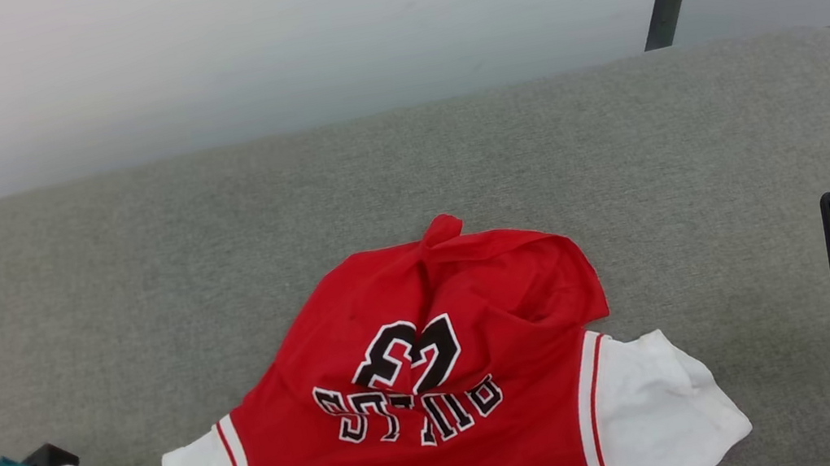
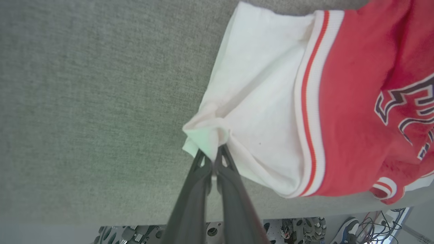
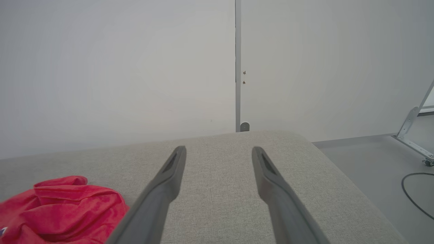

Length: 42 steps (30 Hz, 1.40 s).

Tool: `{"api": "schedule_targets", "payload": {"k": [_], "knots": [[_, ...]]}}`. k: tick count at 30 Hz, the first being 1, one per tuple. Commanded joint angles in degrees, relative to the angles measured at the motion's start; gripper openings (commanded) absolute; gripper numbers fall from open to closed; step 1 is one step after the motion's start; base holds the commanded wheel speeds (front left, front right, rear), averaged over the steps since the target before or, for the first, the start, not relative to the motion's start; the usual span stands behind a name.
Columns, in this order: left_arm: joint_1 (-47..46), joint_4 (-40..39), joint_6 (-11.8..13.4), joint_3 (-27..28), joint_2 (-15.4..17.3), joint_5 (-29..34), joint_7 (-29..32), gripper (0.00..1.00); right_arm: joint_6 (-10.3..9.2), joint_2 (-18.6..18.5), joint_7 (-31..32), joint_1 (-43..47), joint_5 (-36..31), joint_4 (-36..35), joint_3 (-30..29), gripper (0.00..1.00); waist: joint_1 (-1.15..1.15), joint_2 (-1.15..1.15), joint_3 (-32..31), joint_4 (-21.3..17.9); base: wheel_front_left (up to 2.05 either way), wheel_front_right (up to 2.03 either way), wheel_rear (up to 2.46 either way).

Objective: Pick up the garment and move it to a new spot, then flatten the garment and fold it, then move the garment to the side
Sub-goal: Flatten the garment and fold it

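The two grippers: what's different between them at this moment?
The left gripper is shut, its fingers pressed together; the right gripper is open, its fingers spread wide. The left gripper pinches a corner of the white sleeve of the garment; the right gripper holds nothing and hangs over the grey cushion, apart from the garment. Both have two long dark fingers.

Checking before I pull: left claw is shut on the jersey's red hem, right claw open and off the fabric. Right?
Not quite: the left wrist view shows the left claw shut on the white sleeve of the jersey, not its red hem. The right claw is open and off the fabric.
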Motion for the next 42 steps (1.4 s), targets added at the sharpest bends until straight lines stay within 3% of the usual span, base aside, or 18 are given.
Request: {"api": "schedule_targets", "payload": {"k": [1,2,3,4,5,16,24,32,42], "knots": [[0.2,0.4,-0.7,0.0,-0.4,0.2,-1.2,0.20,-0.04,0.1,0.0,0.4,0.1,-0.2,0.1,1.00,0.00,0.00,-0.2,0.4,0.00,0.00,0.00],[0.0,0.7,-1.1,0.0,-0.7,0.4,-1.8,0.37,-0.04,0.1,0.1,0.4,0.1,-0.2,0.1,1.00,0.00,0.00,-0.4,0.5,0.00,0.00,0.00],[-0.1,0.9,-1.4,-0.1,-0.9,0.4,-2.2,0.48,-0.04,0.1,0.2,0.5,0.0,-0.1,0.2,1.00,0.00,0.00,-0.6,0.6,0.00,0.00,0.00],[-0.3,1.0,-1.7,-0.1,-0.8,0.6,-2.5,0.84,-0.04,0.1,0.3,0.5,-0.1,-0.2,0.2,1.00,0.00,0.00,-0.8,0.8,0.00,0.00,0.00],[-0.4,1.0,-1.9,-0.1,-0.5,0.8,-2.7,1.00,-0.04,0.1,0.4,0.6,-0.1,-0.2,0.3,1.00,0.00,0.00,-1.0,0.8,0.00,0.00,0.00],[0.7,-7.3,-3.4,2.7,2.6,1.1,-5.6,1.00,-0.04,0.1,1.7,2.7,-0.2,-1.1,0.2,1.00,0.00,0.00,-4.6,2.0,0.00,0.00,0.00],[1.4,-13.1,-5.5,4.3,2.7,2.5,-10.5,1.00,-0.04,0.1,2.2,4.0,0.5,-1.9,-0.1,1.00,0.00,0.00,-6.2,2.5,0.00,0.00,0.00],[-2.2,-11.1,-9.0,1.9,1.8,3.8,-11.6,1.00,-0.04,0.1,1.9,4.8,1.4,-1.8,0.7,1.00,0.00,0.00,-6.5,2.1,0.00,0.00,0.00],[-9.9,-3.4,-11.6,-3.9,2.5,6.6,-5.8,1.00,-0.04,0.1,2.0,4.0,1.8,-2.3,1.7,1.00,0.00,0.00,-4.6,1.0,0.00,0.00,0.00]]}}
